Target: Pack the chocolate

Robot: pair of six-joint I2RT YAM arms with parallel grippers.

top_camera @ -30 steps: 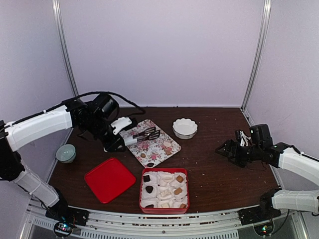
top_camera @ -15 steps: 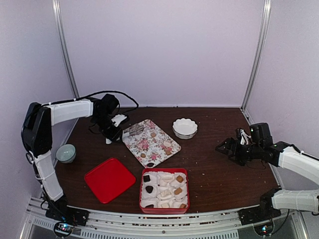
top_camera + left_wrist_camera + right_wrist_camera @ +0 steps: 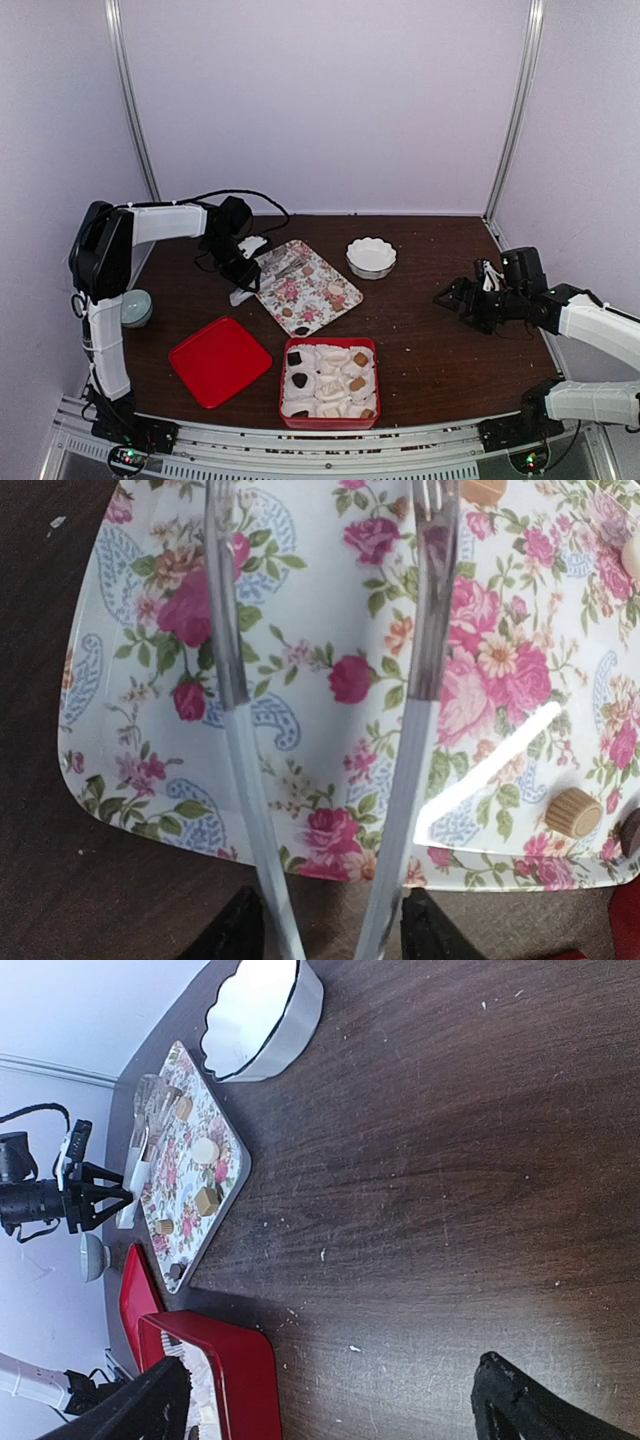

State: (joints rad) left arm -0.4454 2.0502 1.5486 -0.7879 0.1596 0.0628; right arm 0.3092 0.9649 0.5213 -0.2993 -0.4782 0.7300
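The chocolate lies in two places. Loose pieces sit on the flowered tray, among them a tan round one and a tan square one. More pieces rest in white paper cups in the red box; several are dark and several tan. My left gripper is shut on metal tongs with pale grey handles. The tongs' arms spread out over the tray's left end with nothing between them. My right gripper is open and empty, low over the table at the right.
A red lid lies left of the box. A white scalloped bowl stands behind the tray. A small pale green bowl sits at the table's left edge. Crumbs dot the dark wood.
The left arm has come down to the tray. Its gripper drew the tongs back to the tray's left end, and the tongs' arms have spread. The right arm is still.
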